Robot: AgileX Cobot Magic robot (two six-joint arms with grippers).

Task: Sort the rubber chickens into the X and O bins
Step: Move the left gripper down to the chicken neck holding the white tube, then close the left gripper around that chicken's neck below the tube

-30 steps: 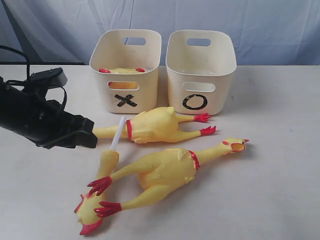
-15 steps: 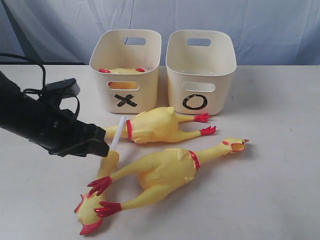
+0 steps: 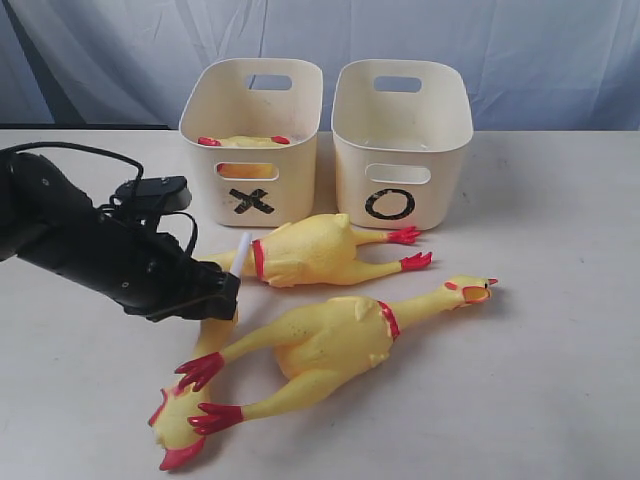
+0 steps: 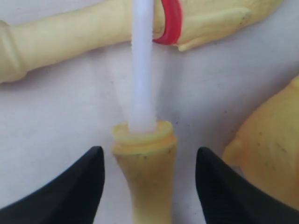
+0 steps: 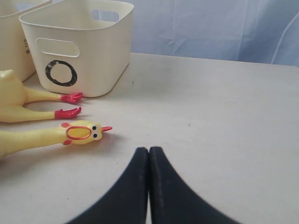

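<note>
The X bin [image 3: 268, 170] holds one rubber chicken [image 3: 245, 142]. Beside it stands the O bin [image 3: 425, 150]; its inside looks empty. A second chicken [image 3: 310, 250] lies in front of the bins. A third, larger chicken [image 3: 330, 340] lies nearer, its head towards the right. A fourth chicken [image 3: 178, 420] lies under it, with a white tube [image 3: 241, 246] sticking out of its cut neck [image 4: 147, 172]. My left gripper [image 4: 148, 156] is open, one finger on each side of that neck without touching it. My right gripper [image 5: 149, 150] is shut on nothing, well above the table right of the large chicken's head [image 5: 81, 133].
The left arm [image 3: 90, 245] reaches in from the left over the table [image 3: 560, 300]. A blue cloth backdrop [image 3: 520, 50] hangs behind the bins. The second chicken's red neck band [image 4: 169, 23] lies just right of the tube's far part.
My left arm has moved right and lowered towards the tube chicken's neck, so the gripper now covers its upper part. The chickens and bins have not moved.
</note>
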